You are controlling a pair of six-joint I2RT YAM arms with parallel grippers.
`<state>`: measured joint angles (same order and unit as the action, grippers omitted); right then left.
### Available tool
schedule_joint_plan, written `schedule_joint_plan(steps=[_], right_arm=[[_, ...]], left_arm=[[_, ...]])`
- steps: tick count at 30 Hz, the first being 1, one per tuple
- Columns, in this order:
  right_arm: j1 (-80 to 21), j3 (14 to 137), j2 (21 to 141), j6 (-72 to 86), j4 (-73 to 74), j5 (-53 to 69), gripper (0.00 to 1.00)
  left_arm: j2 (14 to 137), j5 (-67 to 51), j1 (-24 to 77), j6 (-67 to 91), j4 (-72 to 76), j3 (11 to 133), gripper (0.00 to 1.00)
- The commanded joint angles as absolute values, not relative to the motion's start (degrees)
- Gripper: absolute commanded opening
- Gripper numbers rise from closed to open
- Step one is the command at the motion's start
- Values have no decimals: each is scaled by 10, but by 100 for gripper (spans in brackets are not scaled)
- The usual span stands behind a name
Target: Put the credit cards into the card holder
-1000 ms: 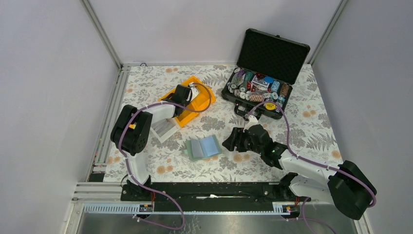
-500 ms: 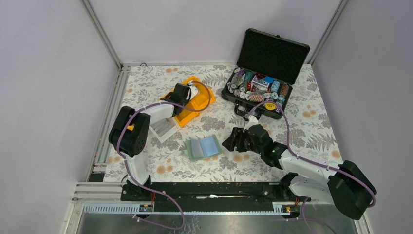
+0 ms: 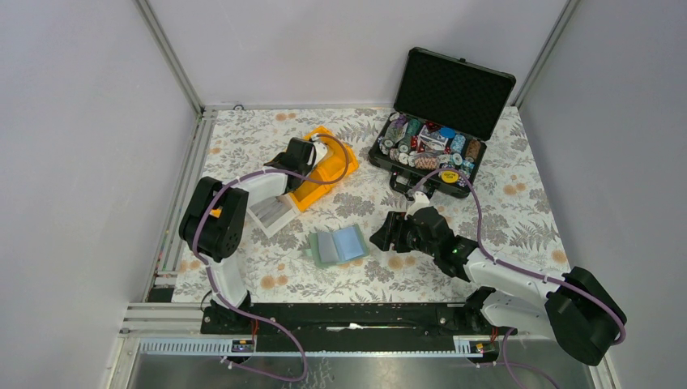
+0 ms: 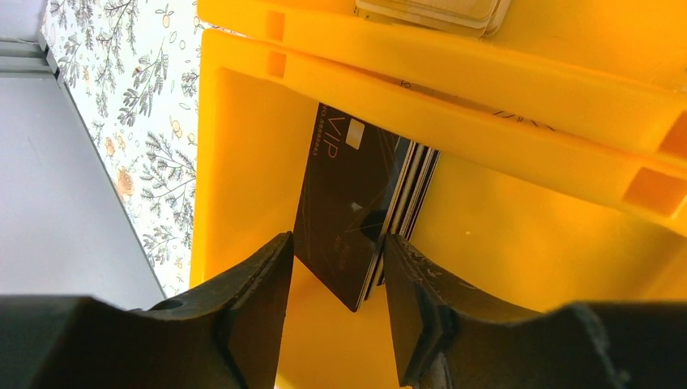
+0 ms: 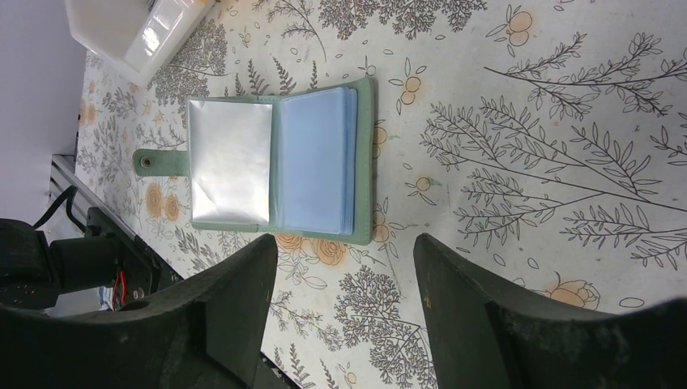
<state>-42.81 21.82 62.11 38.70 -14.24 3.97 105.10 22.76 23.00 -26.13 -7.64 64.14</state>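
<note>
Several black credit cards (image 4: 344,203) stand on edge as a stack inside the yellow bin (image 4: 243,146). My left gripper (image 4: 336,239) reaches into that bin (image 3: 336,174), open, one finger on each side of the stack's near corner. Whether the fingers (image 4: 259,284) touch the cards I cannot tell. The card holder (image 3: 338,245) lies open on the floral cloth, sage-green cover down, one silvery and one pale blue pocket page (image 5: 312,162) up. My right gripper (image 3: 381,235) hovers just right of it, open and empty (image 5: 347,243).
An open black case (image 3: 433,146) full of poker chips stands at the back right. A white bin (image 3: 271,212) sits next to the yellow one, also seen as a white bin (image 5: 130,28) in the right wrist view. The metal frame rail (image 3: 182,186) runs along the left side.
My left arm has shifted slightly at the yellow bin, its elbow moving a little left. The right arm and the card holder have not moved.
</note>
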Motion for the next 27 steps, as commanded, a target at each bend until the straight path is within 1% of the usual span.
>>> schedule_joint_plan(steps=[1,14,24,27], right_arm=[[-424,219,617,384,-159,32,70],[-423,219,617,385,-159,32,70],[-421,218,614,385,-159,33,70],[-421,218,613,385,-159,33,70]], left_arm=[[1036,221,224,-261,-73,661,48],[1038,219,220,-263,-78,662,53],[1039,222,219,-264,-76,662,54],[1032,232,219,-265,-65,657,52]])
